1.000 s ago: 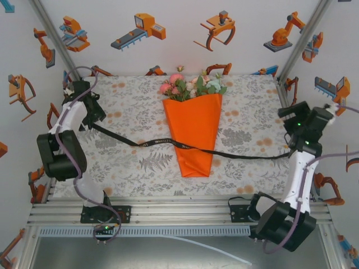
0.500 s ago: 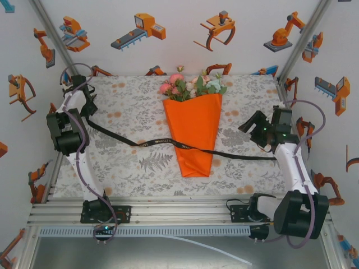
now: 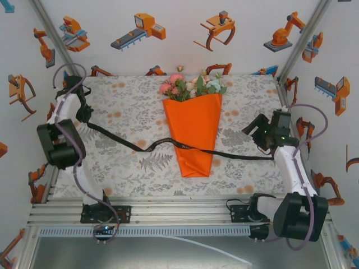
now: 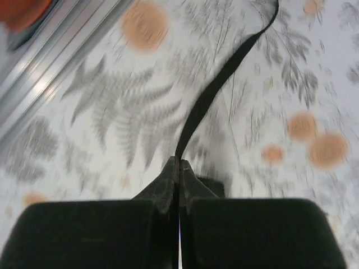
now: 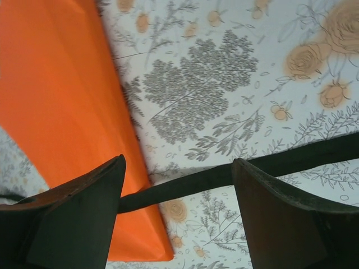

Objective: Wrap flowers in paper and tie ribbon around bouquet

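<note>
The bouquet lies in the middle of the table: pink, cream and green flowers point(image 3: 190, 87) stick out of the top of an orange paper point(image 3: 199, 134) cone. The black ribbon point(image 3: 129, 143) crosses the cone low down, running from left to right. My left gripper point(image 3: 85, 116) at the far left is shut on the ribbon's left end; its closed tips point(image 4: 179, 165) pinch the ribbon point(image 4: 216, 92). My right gripper point(image 3: 251, 125) hovers open right of the cone. Between its fingers point(image 5: 84, 213) the ribbon point(image 5: 190, 182) lies on the cloth, untouched, beside the paper point(image 5: 61, 112).
A leaf-and-flower printed tablecloth point(image 3: 129, 112) covers the table. An aluminium rail point(image 4: 56, 67) runs close beside the left gripper, and frame posts stand at both back corners. Walls enclose the left, right and back sides.
The left gripper has closed on the ribbon's left end and shifted slightly; the ribbon now shows a small slack bump left of the cone. The right arm swung inward from the right edge.
</note>
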`<action>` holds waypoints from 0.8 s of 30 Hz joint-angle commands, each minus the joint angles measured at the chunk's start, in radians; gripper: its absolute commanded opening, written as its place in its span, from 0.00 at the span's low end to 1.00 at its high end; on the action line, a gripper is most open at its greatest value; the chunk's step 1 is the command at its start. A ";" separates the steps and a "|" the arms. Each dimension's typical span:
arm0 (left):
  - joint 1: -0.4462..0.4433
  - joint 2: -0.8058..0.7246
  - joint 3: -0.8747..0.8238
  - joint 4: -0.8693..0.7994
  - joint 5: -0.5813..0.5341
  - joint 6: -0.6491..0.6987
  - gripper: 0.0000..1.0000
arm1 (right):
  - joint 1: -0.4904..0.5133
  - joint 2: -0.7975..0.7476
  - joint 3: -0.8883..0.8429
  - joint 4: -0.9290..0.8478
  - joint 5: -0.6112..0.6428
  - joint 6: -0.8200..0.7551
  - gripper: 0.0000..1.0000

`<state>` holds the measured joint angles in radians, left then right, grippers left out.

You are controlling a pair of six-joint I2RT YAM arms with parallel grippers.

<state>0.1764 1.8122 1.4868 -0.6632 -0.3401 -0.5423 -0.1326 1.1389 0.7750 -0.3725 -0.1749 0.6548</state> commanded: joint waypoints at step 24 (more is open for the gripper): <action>-0.568 -0.672 -0.433 0.229 0.630 0.653 0.85 | 0.399 -0.016 -0.052 -0.016 -0.019 -1.134 0.73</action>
<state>-0.3279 1.1858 1.0752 -0.4526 0.1520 -0.1566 0.2096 1.0786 0.7212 -0.3084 -0.2169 -0.0715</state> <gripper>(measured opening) 0.837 0.726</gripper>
